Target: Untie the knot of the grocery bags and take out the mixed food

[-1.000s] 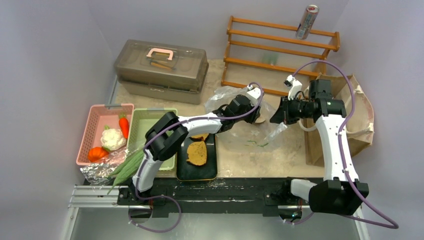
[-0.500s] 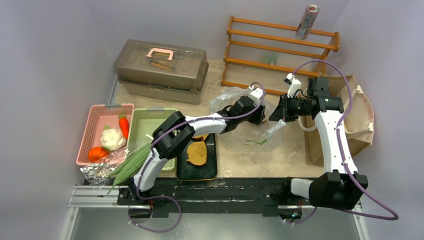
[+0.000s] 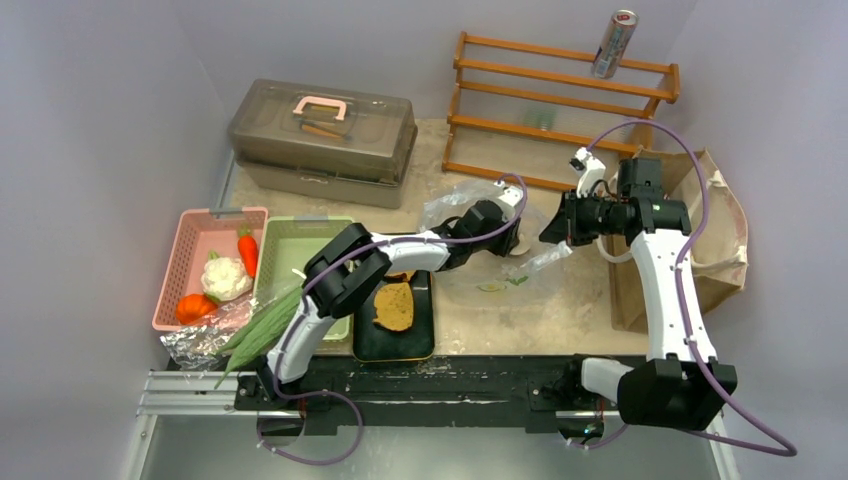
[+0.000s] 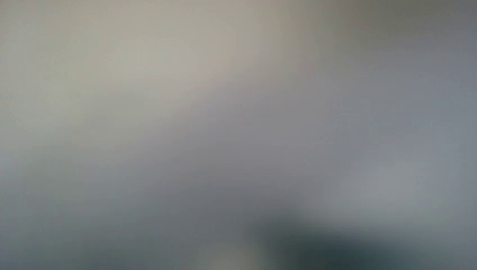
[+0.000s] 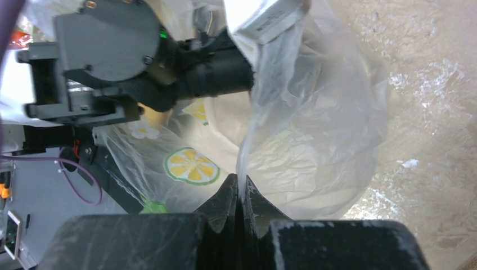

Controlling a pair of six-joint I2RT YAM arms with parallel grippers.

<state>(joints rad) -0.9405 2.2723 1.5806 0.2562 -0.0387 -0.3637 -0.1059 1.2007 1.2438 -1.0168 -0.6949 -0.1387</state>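
The transparent plastic bag point(image 3: 447, 203) lies mid-table, with a lemon-slice print point(image 5: 190, 165) on its film. My right gripper point(image 5: 241, 188) is shut on a fold of the bag's edge and holds it up; it also shows in the top view point(image 3: 553, 233). My left gripper point(image 3: 510, 238) reaches into the bag's mouth, and its fingertips are hidden by plastic. The left wrist view is a grey blur. Two toast slices point(image 3: 394, 304) lie on a black tray point(image 3: 422, 345). The brown paper bag point(image 3: 722, 235) lies at the right.
A pink basket point(image 3: 186, 262) holds a carrot point(image 3: 247, 252), cauliflower point(image 3: 226, 277) and tomato point(image 3: 192, 307). A green basket point(image 3: 312, 231), green cucumber and pods point(image 3: 258, 332) and foil point(image 3: 188, 346) are at left. A lidded case point(image 3: 322, 127) and a wooden rack point(image 3: 560, 105) with a can point(image 3: 613, 43) stand behind.
My left gripper has pushed down and deeper into the plastic bag. The bag's film has shifted, and the lemon print now shows on the table side. The right gripper has kept its pinch.
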